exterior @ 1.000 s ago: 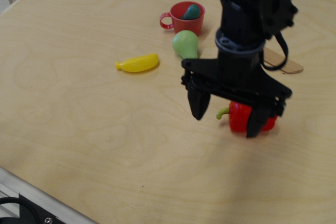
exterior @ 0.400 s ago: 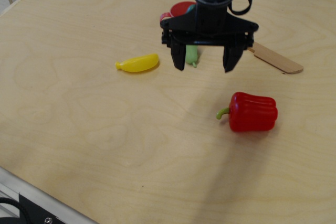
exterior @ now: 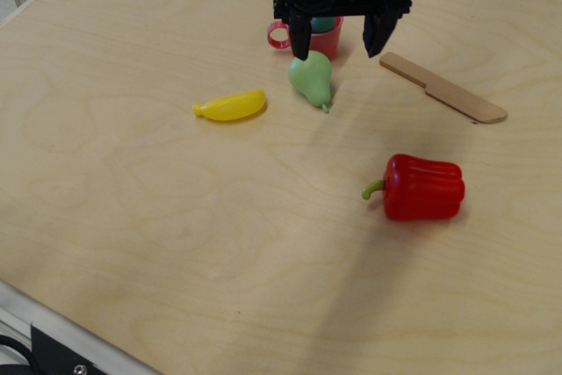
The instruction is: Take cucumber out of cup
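The red cup stands at the far middle of the table, its loop handle pointing left. The dark teal-green cucumber shows inside it, mostly hidden by the gripper. My black gripper hangs open right over the cup. Its left finger is in front of the cup's left side and its right finger is just right of the cup. The jaws stand wide apart and hold nothing.
A light green pear lies just in front of the cup. A yellow banana lies to the left. A wooden knife lies at the right. A red bell pepper lies nearer, to the right.
The gripper has moved from above the bell pepper away toward the far side, past the pear, and now hangs over the cup. It stayed open. The objects have not moved.
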Controlling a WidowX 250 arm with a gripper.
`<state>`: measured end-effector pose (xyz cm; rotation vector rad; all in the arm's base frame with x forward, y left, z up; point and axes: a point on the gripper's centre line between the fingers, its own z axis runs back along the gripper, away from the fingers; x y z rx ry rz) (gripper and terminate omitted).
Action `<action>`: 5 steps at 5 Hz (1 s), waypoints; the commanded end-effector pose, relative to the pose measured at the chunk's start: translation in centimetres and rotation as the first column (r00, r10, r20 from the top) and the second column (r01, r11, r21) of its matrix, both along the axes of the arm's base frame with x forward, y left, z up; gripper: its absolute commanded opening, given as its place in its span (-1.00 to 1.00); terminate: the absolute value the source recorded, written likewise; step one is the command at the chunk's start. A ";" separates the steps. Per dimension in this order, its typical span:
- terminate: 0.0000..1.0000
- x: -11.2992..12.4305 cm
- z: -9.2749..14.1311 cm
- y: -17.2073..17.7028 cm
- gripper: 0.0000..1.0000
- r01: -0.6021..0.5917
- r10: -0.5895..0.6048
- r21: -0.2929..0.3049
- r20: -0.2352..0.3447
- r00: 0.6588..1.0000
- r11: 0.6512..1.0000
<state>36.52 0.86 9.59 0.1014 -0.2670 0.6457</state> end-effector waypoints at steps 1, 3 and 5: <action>-1.00 2.6 2.6 3.5 1.00 -0.062 0.057 0.035 0.124 0.991 0.997; -1.00 4.6 1.5 4.8 1.00 -0.054 0.042 0.071 0.156 0.987 0.996; -1.00 7.3 0.3 5.3 1.00 -0.032 0.017 0.076 0.190 0.982 0.997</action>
